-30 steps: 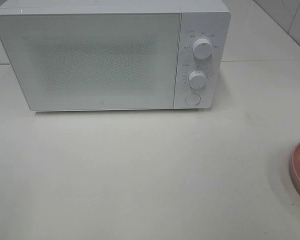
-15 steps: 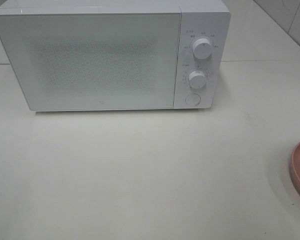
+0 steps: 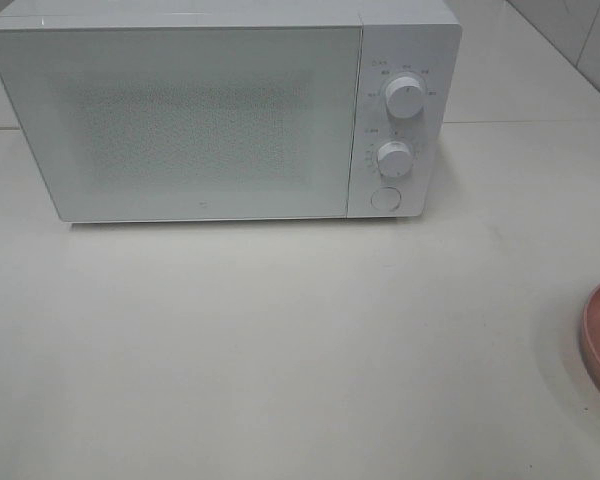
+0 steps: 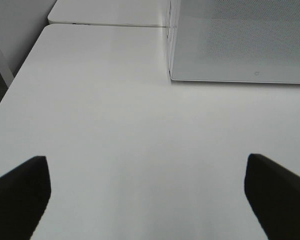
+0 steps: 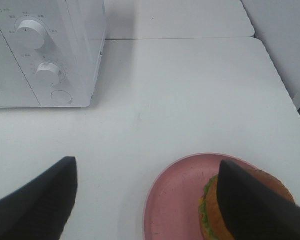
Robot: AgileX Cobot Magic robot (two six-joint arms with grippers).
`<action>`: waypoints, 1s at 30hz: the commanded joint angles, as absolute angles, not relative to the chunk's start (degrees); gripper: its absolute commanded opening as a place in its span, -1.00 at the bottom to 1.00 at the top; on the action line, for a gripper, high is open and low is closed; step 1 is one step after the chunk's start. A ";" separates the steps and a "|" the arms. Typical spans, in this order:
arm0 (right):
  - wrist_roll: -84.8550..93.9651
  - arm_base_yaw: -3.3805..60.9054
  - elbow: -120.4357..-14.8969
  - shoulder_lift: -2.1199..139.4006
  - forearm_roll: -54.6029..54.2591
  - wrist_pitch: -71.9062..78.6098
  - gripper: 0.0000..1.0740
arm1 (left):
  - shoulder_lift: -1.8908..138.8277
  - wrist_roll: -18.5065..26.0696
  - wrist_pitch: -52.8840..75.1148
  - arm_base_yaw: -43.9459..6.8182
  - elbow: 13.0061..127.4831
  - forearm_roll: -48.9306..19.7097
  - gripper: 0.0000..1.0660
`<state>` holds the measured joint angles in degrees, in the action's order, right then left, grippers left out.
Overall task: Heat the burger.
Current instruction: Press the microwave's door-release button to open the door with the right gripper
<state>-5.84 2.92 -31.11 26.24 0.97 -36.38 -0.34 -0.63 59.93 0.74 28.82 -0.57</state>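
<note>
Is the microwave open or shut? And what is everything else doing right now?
Microwave: door shut.
Plate: resting on the table.
Burger: sitting on the plate, not held.
Left gripper: jaws wide open, empty.
Right gripper: jaws wide open, empty, close to the burger.

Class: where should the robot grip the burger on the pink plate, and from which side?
Probably the burger across its bun's sides, jaws descending from above: it sits upright on the plate, whose rim hinders a low sideways approach.
</note>
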 commanded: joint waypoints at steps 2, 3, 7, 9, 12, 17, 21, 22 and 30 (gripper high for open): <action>-5.61 2.69 -28.99 29.51 1.20 -31.40 0.40 | -1.49 -0.74 59.30 0.57 28.59 -0.69 0.83; -5.61 2.69 -28.99 29.51 1.20 -31.40 0.40 | -1.49 -0.74 59.30 0.57 28.59 -0.69 0.83; -5.61 2.69 -27.16 32.72 1.20 -26.87 0.40 | -1.49 -0.74 59.30 0.57 28.59 -0.69 0.83; -5.61 2.69 -26.24 34.09 1.20 -24.52 0.40 | -1.49 -0.74 59.30 0.57 28.59 -0.69 0.83; -5.61 2.69 -24.58 35.87 1.20 -20.23 0.40 | -1.49 -0.74 59.30 0.57 28.59 -0.69 0.83; -5.61 2.69 -22.46 38.45 1.20 -14.84 0.40 | -1.49 -0.69 59.30 0.57 28.59 -0.69 0.83; -5.61 2.69 -20.28 41.54 1.20 -5.67 0.40 | -1.49 -0.69 59.30 0.57 28.59 -0.69 0.83; -5.61 2.69 -19.88 42.23 1.20 -3.78 0.40 | -1.49 -0.69 59.30 0.57 28.59 -0.69 0.83; -5.61 2.69 -18.68 49.27 1.20 10.03 0.40 | -1.49 -0.69 59.30 0.57 28.59 -0.69 0.83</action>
